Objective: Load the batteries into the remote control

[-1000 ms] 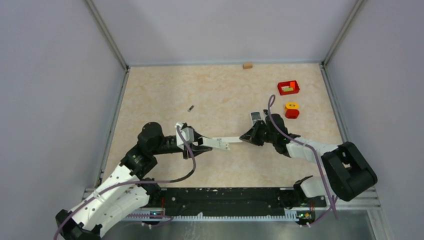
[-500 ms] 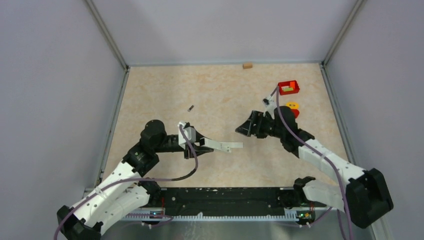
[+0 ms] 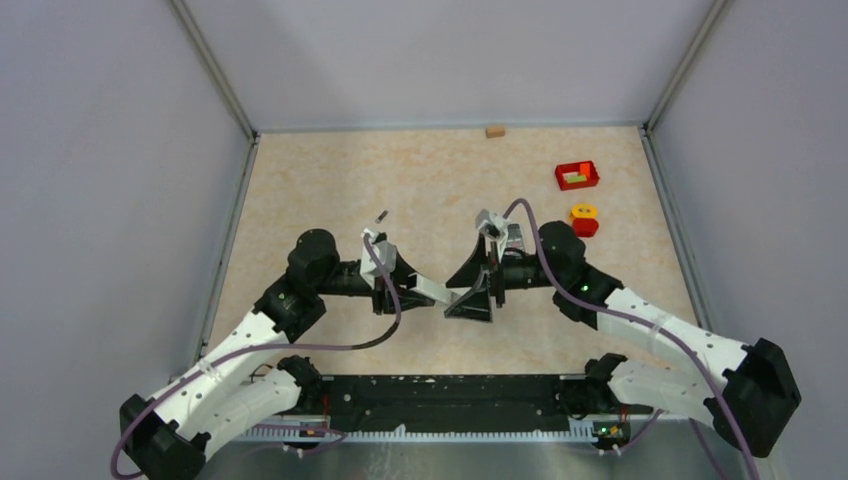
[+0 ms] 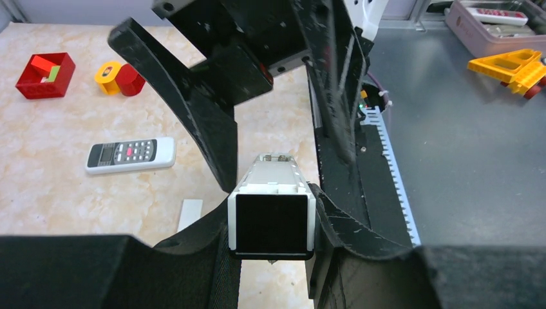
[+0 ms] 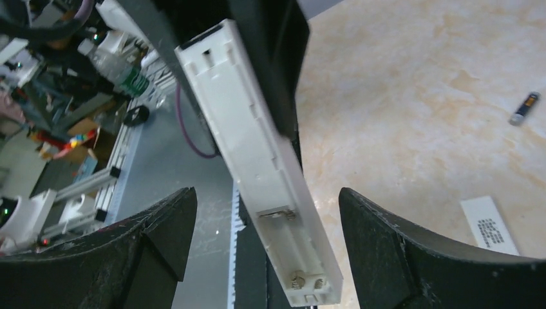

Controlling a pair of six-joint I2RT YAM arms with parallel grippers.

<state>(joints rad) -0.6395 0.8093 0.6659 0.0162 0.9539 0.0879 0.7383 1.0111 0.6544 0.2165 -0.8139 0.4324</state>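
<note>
Now closing, the right pincer (image 5: 267, 205) straddles the remote (image 5: 254, 154) untouched; the left pincer (image 4: 270, 222) clamps its far end. The bay (image 5: 297, 248) is empty, so the battery (image 5: 523, 108) on the table (image 5: 418, 90) beyond looks next.

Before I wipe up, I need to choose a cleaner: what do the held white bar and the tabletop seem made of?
White bar: likely moulded plastic, matte; clip slots and ribs show, with metal springs in its open bay. Tabletop: smooth, beige marble pattern, slight sheen; laminate or stone, cannot tell.
</note>
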